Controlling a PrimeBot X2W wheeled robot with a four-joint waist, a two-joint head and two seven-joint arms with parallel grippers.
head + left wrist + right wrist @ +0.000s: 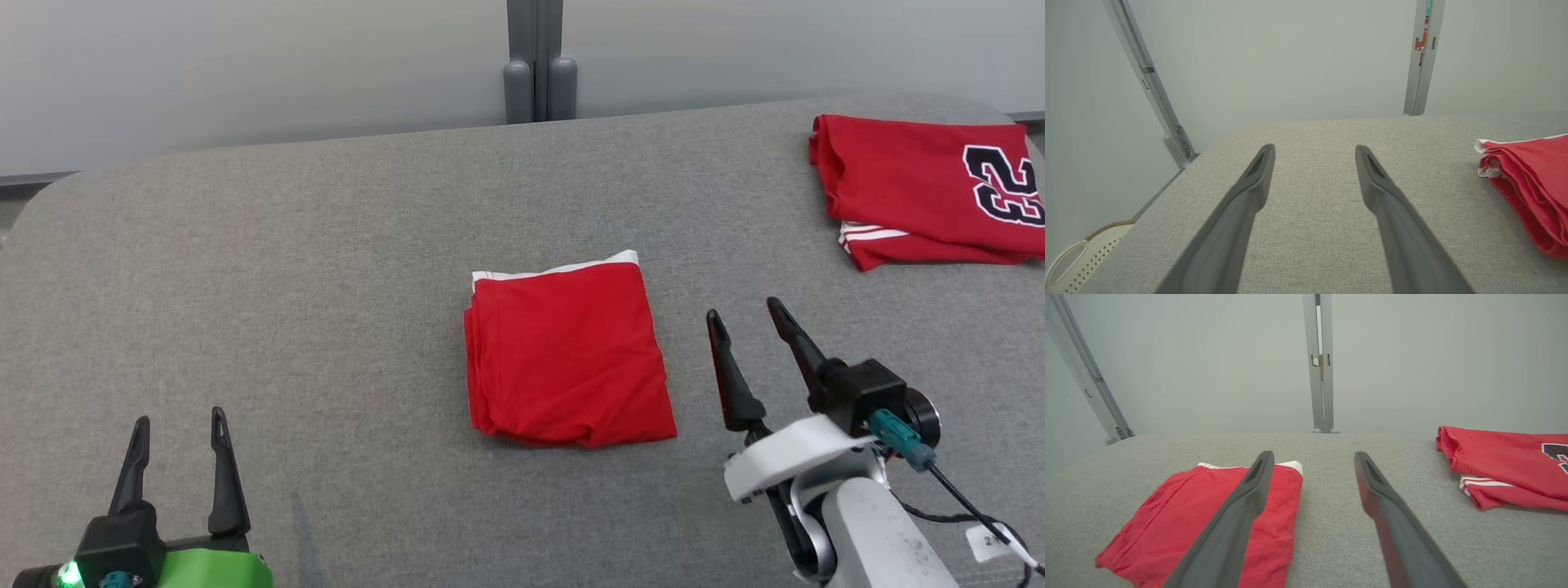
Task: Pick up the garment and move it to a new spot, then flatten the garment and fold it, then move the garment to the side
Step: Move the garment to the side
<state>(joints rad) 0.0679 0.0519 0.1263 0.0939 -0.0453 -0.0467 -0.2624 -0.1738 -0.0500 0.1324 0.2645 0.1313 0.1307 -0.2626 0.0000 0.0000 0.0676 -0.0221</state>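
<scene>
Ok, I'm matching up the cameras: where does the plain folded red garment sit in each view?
Head view: the folded red garment lies at the centre, on the grey table.
Left wrist view: at the right edge, cut off by the frame.
Right wrist view: lower left.
Shared landmark: the grey upright post at the table's far edge.

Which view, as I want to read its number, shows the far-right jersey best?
Head view: the numbered jersey lies almost whole, its number seen from above. The right wrist view shows it at a low angle, number cropped. The left wrist view shows another red garment.
</scene>
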